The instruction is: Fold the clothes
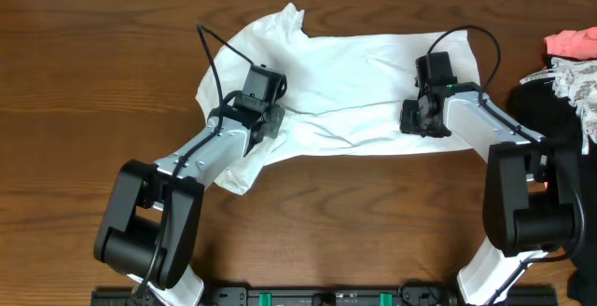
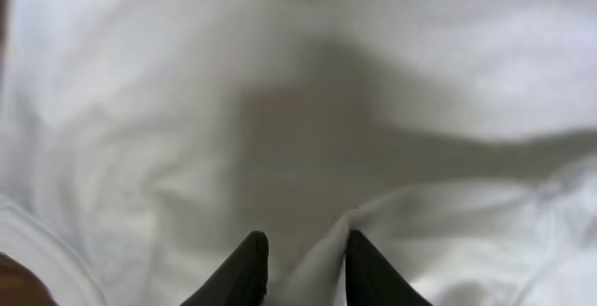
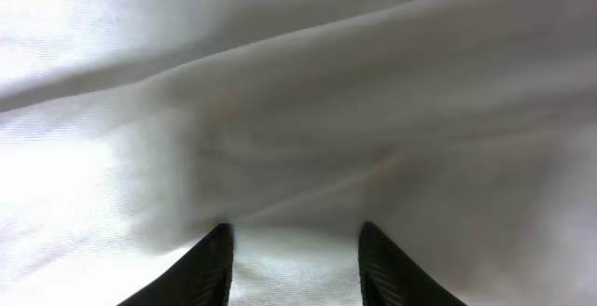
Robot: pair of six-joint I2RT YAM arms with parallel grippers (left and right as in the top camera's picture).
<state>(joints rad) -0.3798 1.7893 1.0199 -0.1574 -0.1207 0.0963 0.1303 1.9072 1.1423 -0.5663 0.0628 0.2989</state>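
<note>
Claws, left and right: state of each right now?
Left claw: part open, with a fold of the T-shirt between its fingers.
Right claw: fingers apart on the T-shirt; grip or not cannot be told.

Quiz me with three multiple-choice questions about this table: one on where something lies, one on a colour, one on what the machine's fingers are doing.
1. Where does the pile of other clothes lie?
A. At the far right edge of the table, beside the right arm
B. At the left edge
C. Between the two arms

2. What colour is the T-shirt spread out in the middle?
A. Black
B. White
C. Pink

3. What stands between the left fingers?
A. Nothing at all
B. A pink sock
C. A raised fold of the T-shirt

Answers:
1 A, the overhead view shows pink, black and lacy cloth heaped there.
2 B, it looks white in every view.
3 C, the left wrist view shows a ridge of white cloth rising between them.
</note>
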